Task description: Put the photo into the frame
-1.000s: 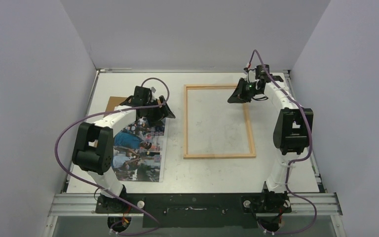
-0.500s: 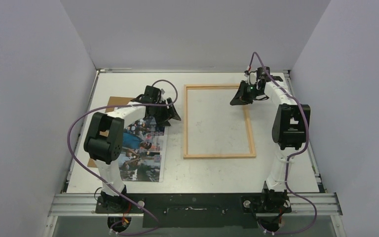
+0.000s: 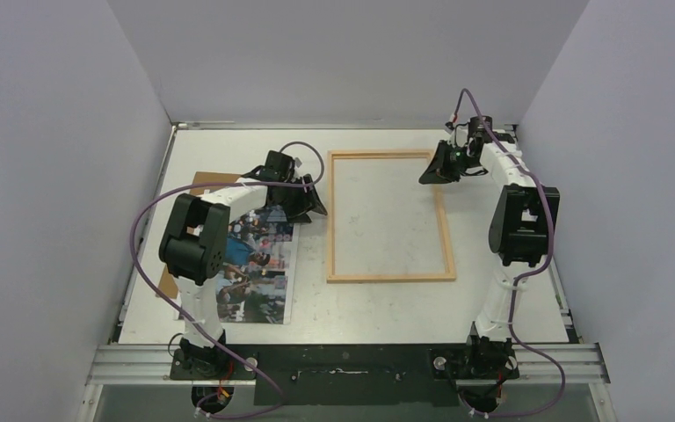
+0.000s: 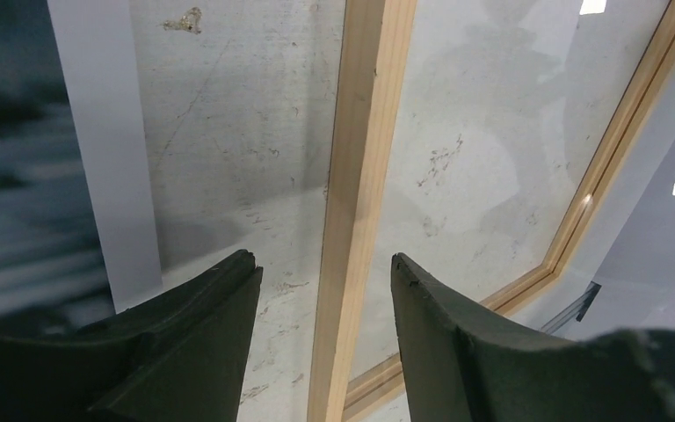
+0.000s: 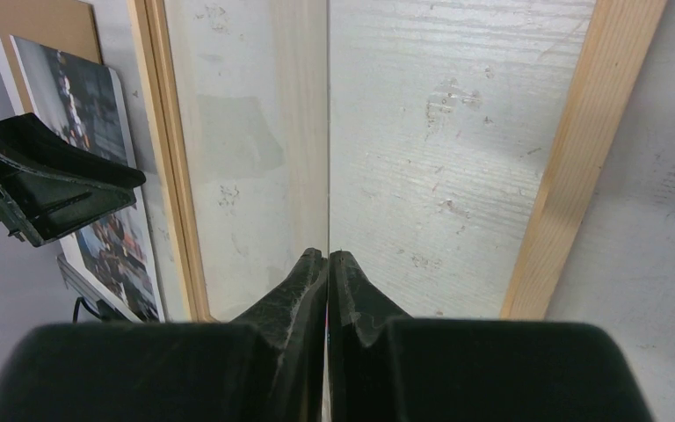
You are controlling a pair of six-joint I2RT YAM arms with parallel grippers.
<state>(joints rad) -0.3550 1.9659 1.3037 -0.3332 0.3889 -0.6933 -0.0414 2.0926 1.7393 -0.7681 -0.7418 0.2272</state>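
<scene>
Right wrist: thin clear pane [image 5: 321, 132] in closed right gripper [image 5: 328, 257], over pale-wood frame [image 5: 571, 149]

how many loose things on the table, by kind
glossy colour photo print: 1
thin light-wood rectangular frame: 1
flat brown backing board: 1
total: 3

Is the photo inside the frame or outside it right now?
Outside. The glossy colour street-scene print lies on the white table left of the thin light-wood rectangular frame, apart from it; its opening shows none.
</scene>
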